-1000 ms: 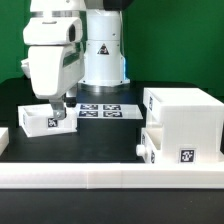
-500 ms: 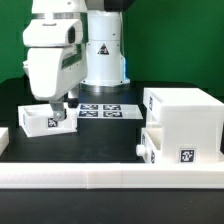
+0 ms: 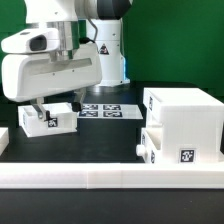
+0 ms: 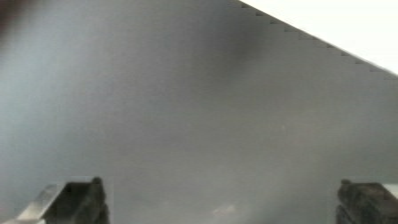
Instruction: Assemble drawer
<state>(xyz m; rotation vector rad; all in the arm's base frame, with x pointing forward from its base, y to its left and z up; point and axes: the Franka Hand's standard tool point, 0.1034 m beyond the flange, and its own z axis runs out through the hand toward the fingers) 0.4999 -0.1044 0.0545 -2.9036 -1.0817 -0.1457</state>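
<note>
You are looking at a white plastic drawer kit lying in 3 pieces on the black table (image 3: pixel 105 138). The tall cube-like white housing (image 3: pixel 185 112) is standing upright at the exterior view's right. A shallow white tray with a round knob (image 3: pixel 165 142) is sitting low against the housing's front, showing 2 black-and-white square tags; whether it is slotted in or only touching cannot be told. The second shallow white tray (image 3: pixel 62 124) is resting well apart from them, at the exterior view's left, its open side facing up and 1 tag showing on its front wall. Only a small part of its inside is hidden by the gripper.

The two-finger gripper (image 3: pixel 52 106) is hanging straight down over this left tray, its broad white hand turned face-on to the camera. In the wrist view the gripper (image 4: pixel 217 205) is showing 2 dark fingertips (image 4: pixel 71 203) spread wide with nothing between them, so it is released; the rest of that view is blurred grey with a white top-right corner. Contact with the tray cannot be told.

Behind the trays, the marker board (image 3: pixel 100 109) is lying flat. A long white rail (image 3: pixel 110 181) is bordering the table's near edge.
</note>
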